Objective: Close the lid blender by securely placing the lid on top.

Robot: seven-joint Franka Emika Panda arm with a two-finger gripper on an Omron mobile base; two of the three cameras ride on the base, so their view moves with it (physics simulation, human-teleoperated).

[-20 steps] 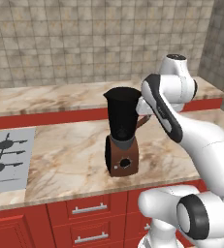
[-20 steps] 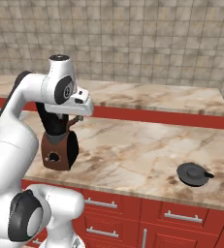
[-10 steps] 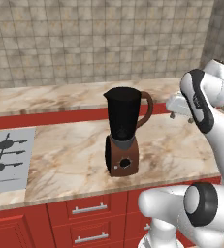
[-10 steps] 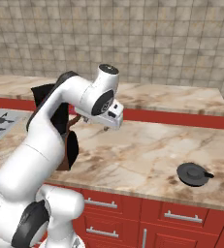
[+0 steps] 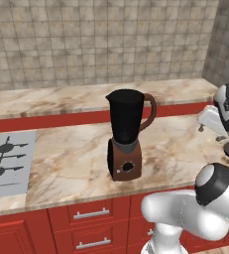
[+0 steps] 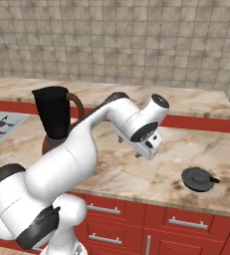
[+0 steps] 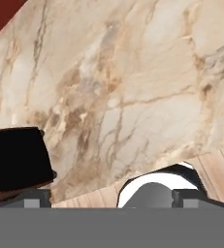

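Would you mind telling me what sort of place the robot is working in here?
A rendered home kitchen, it seems: a marble-look counter over red drawers, a gas hob at its end, a tiled wall behind, and a blender standing on the counter.

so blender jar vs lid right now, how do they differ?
The blender stands tall and upright at the counter's left; the lid lies low and flat far to the right, near the front edge. The blender has a curved brown handle and reddish base; the lid is a plain dark disc. Both rest on the marble counter, apart.
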